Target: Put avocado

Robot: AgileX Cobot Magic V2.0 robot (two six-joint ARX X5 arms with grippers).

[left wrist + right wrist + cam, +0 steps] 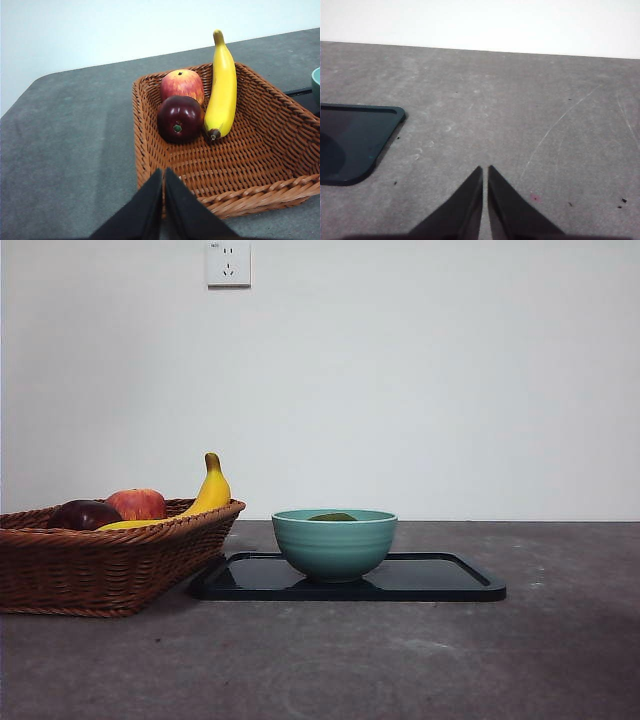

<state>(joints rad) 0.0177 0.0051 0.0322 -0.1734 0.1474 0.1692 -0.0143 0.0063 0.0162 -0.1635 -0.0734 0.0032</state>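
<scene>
The avocado (333, 517) lies inside the teal bowl (334, 544); only its dull dark-green top shows above the rim in the front view. The bowl stands on a black tray (440, 580). My left gripper (164, 172) is shut and empty, above the near edge of the wicker basket (240, 165). My right gripper (485, 169) is shut and empty over bare table, beside a corner of the tray (355, 140). Neither gripper shows in the front view.
The wicker basket (100, 560) at the left holds a red apple (182, 85), a dark maroon fruit (180, 119) and a banana (221, 90). A sliver of the bowl (316, 82) shows in the left wrist view. A wall socket (228, 262) is on the wall.
</scene>
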